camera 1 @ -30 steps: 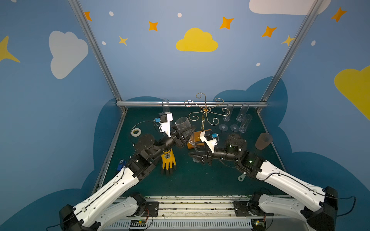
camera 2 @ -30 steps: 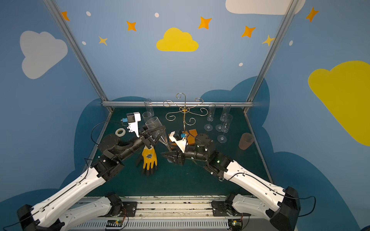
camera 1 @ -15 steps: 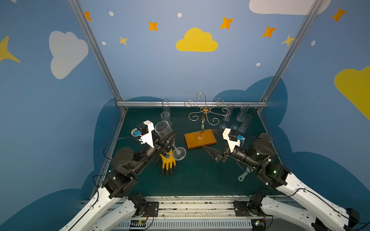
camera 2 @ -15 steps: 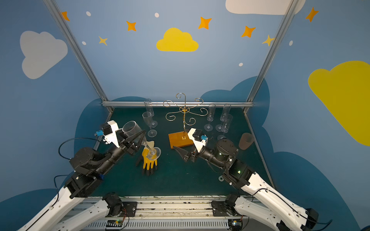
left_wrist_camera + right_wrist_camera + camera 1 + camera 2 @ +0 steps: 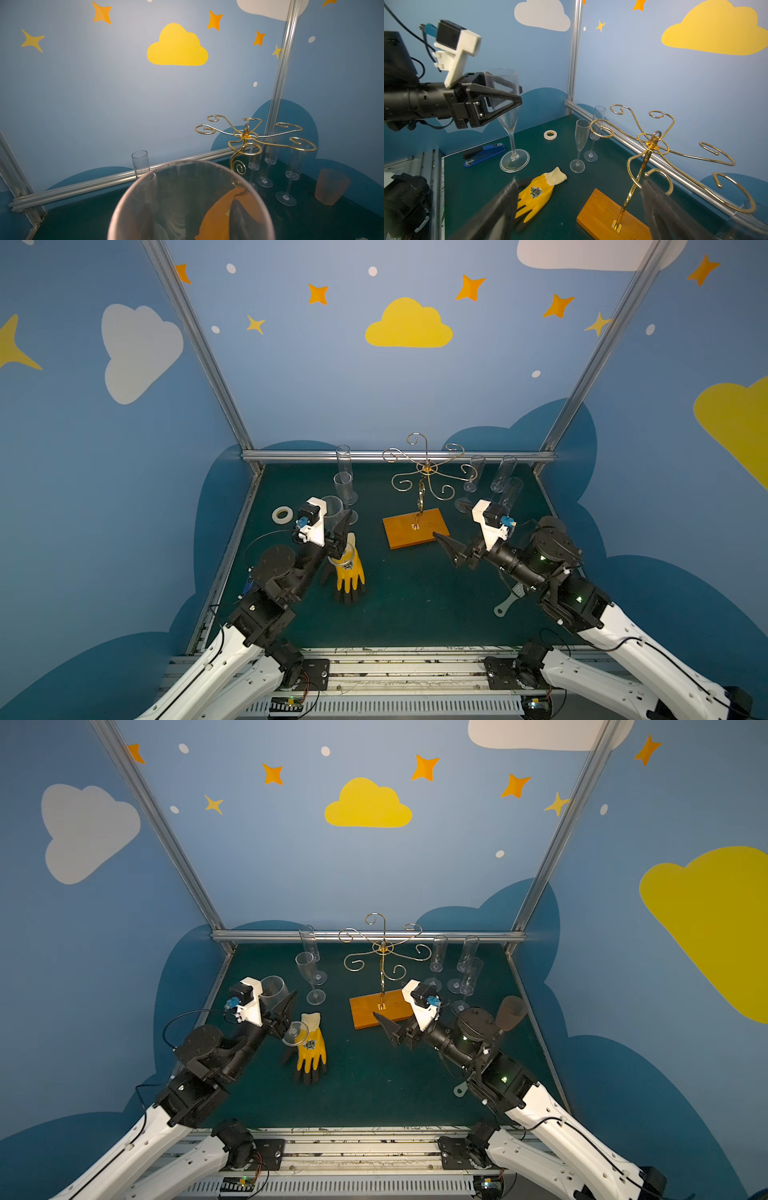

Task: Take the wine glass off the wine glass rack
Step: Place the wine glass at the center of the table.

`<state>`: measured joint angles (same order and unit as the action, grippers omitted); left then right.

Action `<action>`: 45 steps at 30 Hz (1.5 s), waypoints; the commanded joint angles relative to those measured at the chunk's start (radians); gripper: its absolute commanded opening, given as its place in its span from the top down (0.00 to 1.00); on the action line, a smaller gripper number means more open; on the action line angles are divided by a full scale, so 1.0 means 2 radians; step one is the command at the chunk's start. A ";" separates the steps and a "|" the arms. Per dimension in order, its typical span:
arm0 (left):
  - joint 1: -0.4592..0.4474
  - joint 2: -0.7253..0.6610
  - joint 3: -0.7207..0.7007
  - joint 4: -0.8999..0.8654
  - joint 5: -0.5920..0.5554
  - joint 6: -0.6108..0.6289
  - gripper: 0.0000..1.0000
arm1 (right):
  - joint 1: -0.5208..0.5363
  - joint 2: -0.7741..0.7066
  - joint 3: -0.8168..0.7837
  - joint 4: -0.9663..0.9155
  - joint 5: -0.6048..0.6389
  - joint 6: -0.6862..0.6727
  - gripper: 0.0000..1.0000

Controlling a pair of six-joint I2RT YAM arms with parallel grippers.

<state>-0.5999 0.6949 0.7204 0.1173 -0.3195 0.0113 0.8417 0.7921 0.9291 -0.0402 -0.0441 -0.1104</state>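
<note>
The left tool [image 5: 518, 95] is clamped across the bowl of a clear, tall-stemmed wine glass [image 5: 508, 122]. It holds the glass upright, well clear of the rack, with the round foot low over the dark green worktop [image 5: 415, 605] next to a yellow work glove with black fingertips [image 5: 311, 1050]. Whether the foot touches the surface I cannot tell. A grip on the bowl rather than the thin stem probably gives the pads more to bear on, and it keeps the foot free for setting down.

The right tool [image 5: 449, 549] has its fingers wide apart with nothing between them. It hovers just in front of the flat orange wooden base [image 5: 415, 526], which suggests it is placed to steady the stand if needed.

The thin gold wire wine glass rack [image 5: 653, 142] stands mid-worktop, and all six of its curled arms are bare. By my reading the glass is off and only needs placing.

There are six glasses in all:
- one in the grip
- two slim clear flutes [image 5: 581, 133] standing upright behind the glove
- three more flutes [image 5: 270, 155] standing past the rack

Single items are one white tape roll [image 5: 282, 514], one blue stapler [image 5: 483, 152] and one frosted brownish cup [image 5: 511, 1013].
</note>
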 commanded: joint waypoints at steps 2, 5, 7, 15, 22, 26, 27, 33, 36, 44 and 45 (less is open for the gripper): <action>0.025 0.054 -0.006 0.092 0.040 -0.005 0.53 | -0.006 -0.009 -0.009 -0.010 0.004 0.011 0.09; 0.029 0.099 -0.010 0.130 0.056 -0.003 0.53 | -0.010 -0.010 -0.017 -0.011 0.003 0.022 0.09; 0.031 0.131 -0.013 0.163 0.063 0.001 0.53 | -0.010 -0.011 -0.022 -0.010 0.001 0.026 0.09; 0.040 0.246 -0.015 0.260 0.069 -0.006 0.52 | -0.031 -0.009 -0.039 0.012 -0.004 0.020 0.08; 0.049 0.347 -0.006 0.336 0.067 -0.022 0.52 | -0.050 -0.013 -0.046 0.023 -0.009 0.027 0.09; 0.051 0.404 -0.004 0.394 0.055 -0.024 0.52 | -0.057 -0.016 -0.045 0.015 -0.012 0.028 0.09; 0.052 0.419 -0.002 0.410 0.053 -0.026 0.52 | -0.057 -0.018 -0.044 0.010 -0.014 0.027 0.09; 0.053 0.479 0.012 0.457 0.046 -0.038 0.52 | -0.064 -0.023 -0.043 -0.007 -0.016 0.022 0.08; 0.053 0.496 0.016 0.462 0.047 -0.039 0.52 | -0.069 -0.022 -0.042 -0.012 -0.021 0.020 0.08; 0.051 0.534 0.012 0.489 0.044 -0.041 0.52 | -0.081 -0.012 -0.038 -0.016 -0.037 0.017 0.08; 0.051 0.540 0.011 0.495 0.045 -0.040 0.52 | -0.083 -0.011 -0.037 -0.017 -0.038 0.016 0.08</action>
<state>-0.4976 1.7508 0.7296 1.0340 -0.2218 -0.0601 0.6853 0.7654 0.8448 -0.0624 -0.0982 -0.0685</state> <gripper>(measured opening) 0.561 0.920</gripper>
